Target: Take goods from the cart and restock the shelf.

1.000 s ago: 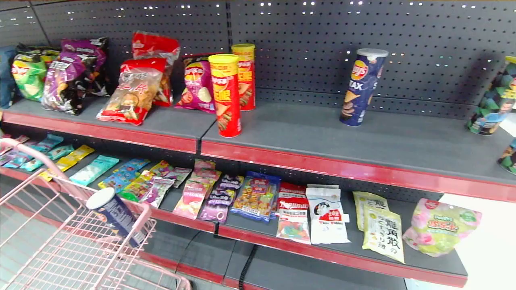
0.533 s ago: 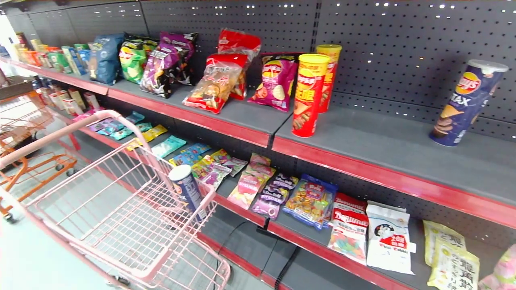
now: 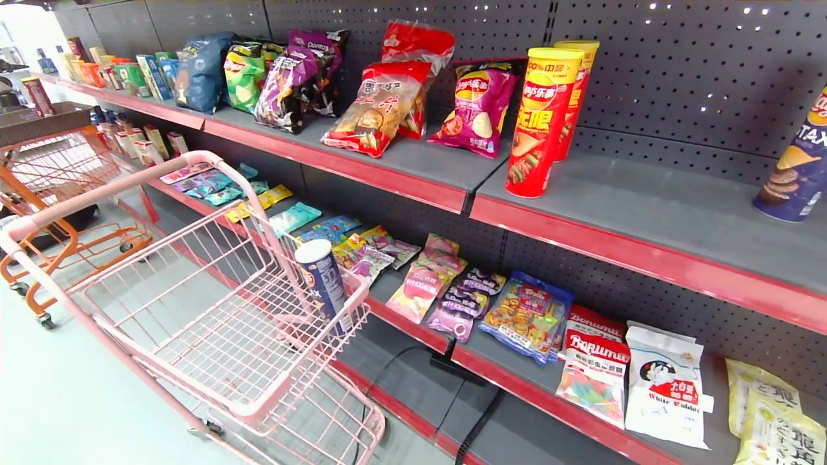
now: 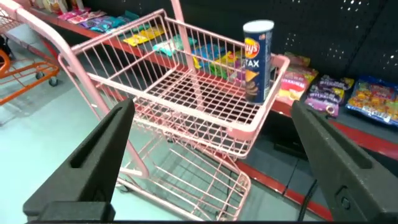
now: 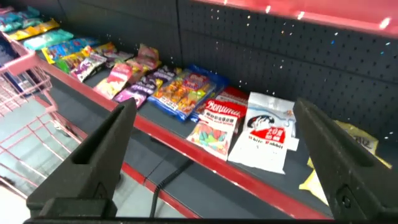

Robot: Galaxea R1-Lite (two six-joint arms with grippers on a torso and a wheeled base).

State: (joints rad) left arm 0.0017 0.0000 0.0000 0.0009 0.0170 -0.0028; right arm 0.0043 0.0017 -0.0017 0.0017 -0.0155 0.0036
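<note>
A pink wire cart (image 3: 116, 187) stands on the floor at the left, in front of the shelf. One blue chip can (image 3: 323, 284) stands upright in the cart's corner nearest the shelf; the basket holds nothing else I can see. In the left wrist view my left gripper (image 4: 212, 109) is open and points level toward the cart (image 4: 186, 107), with the blue can (image 4: 258, 59) beyond its fingers. My right gripper (image 5: 214, 106) is open and holds nothing, facing the candy bags on the lower shelf. A matching blue can (image 3: 795, 168) stands on the upper shelf board (image 3: 646, 206) at the right.
Two red chip cans (image 3: 539, 123) and several snack bags (image 3: 381, 110) fill the upper shelf's left part; bare board lies between the red cans and the blue can. Flat candy bags (image 3: 523, 313) line the lower shelf. An orange cart (image 3: 58, 161) stands at the far left.
The head camera has swung left, bringing the whole cart and more of the aisle into view. The goods themselves have not moved.
</note>
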